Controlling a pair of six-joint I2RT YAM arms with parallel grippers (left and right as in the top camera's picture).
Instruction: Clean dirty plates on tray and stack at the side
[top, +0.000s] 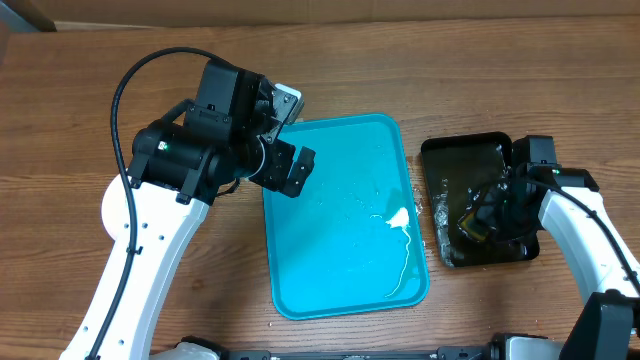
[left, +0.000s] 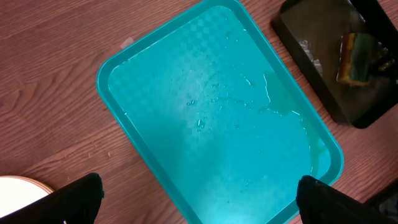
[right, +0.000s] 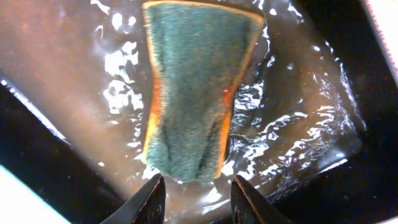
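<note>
While they hang low over the water, the dark right fingers stand partly apart, with a clear gap between the tips and no hold on anything. Just ahead of those tips a green scouring sponge with orange-yellow edges lies flat in the water. Its near end reaches the gap and its middle is pinched to a waist. Around the sponge shines a shallow brownish pool, held in the small glossy black rectangular tray, whose dark wall runs off to either side of the fingers.

The black left fingers are spread wide and empty, poised above the table. Beneath the gap between them and stretching ahead lies the large cyan-blue rectangular plastic tray, with rounded corners and a raised rim. Its floor is wet with droplets, and a thin puddle lies along the long edge farthest from these fingers. Just outside one fingertip, off the cyan tray, the curved edge of a round white plate with a pale tan rim rests on the table. Only that edge shows, so I cannot tell how many plates are stacked there.

Beyond the cyan tray's far long edge, well apart from the left fingers, the black tray lies just beside it. The brown wooden table carries both trays.
</note>
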